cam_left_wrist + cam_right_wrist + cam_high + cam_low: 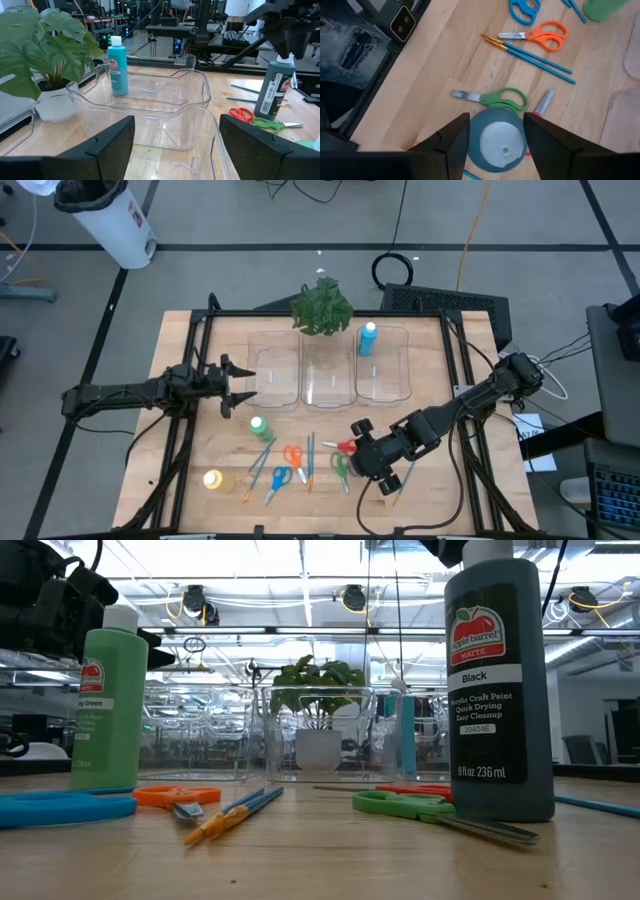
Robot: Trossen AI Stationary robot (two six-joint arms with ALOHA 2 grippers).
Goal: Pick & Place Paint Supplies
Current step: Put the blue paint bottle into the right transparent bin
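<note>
A dark bottle labelled Black [500, 680] stands upright on its base on the wooden table. My right gripper [496, 120] hovers over it, slanting down, open, one finger on each side of the white cap [501, 142] with a small gap to each. Near it lie green scissors [501, 98], orange scissors [545, 35], blue scissors [524, 10] and thin blue brushes [535, 56]. A green bottle [258, 426] and a yellow bottle [213, 479] are on the table too. My left gripper [240, 385] waits open and level at the left, facing the bins.
Three clear bins [328, 370] stand side by side at the far middle; the right one holds a light blue bottle [368, 338]. A leafy plant [321, 307] is behind them. Red scissors [346, 446] lie by my right gripper. Bare wood lies toward the near right.
</note>
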